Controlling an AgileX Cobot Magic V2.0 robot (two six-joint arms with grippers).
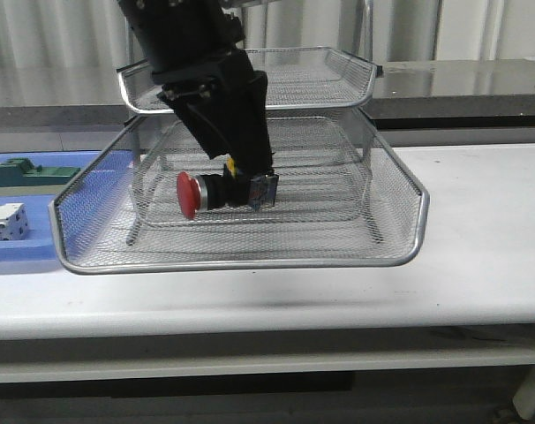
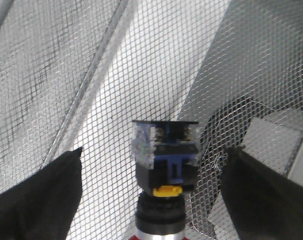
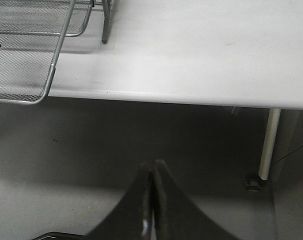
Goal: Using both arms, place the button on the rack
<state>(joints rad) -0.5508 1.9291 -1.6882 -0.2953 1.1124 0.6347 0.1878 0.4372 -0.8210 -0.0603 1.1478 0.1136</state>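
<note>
Resting on its side, the button (image 1: 222, 190) lies in the rack's (image 1: 391, 256) pulled-out middle tray, beneath the left gripper (image 2: 151, 195), whose fingers stand spread wide and apart from it. Judged light, rigid, hard plastic; grasp the square body, not the smooth round head. The right gripper (image 3: 151, 200) is clenched, empty, off the desk (image 3: 201, 55). No legible markings.

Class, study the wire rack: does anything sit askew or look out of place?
Yes. The button lies on its side in the rack's pulled-out tray, red head facing left rather than up. The left claw is open around it.
</note>
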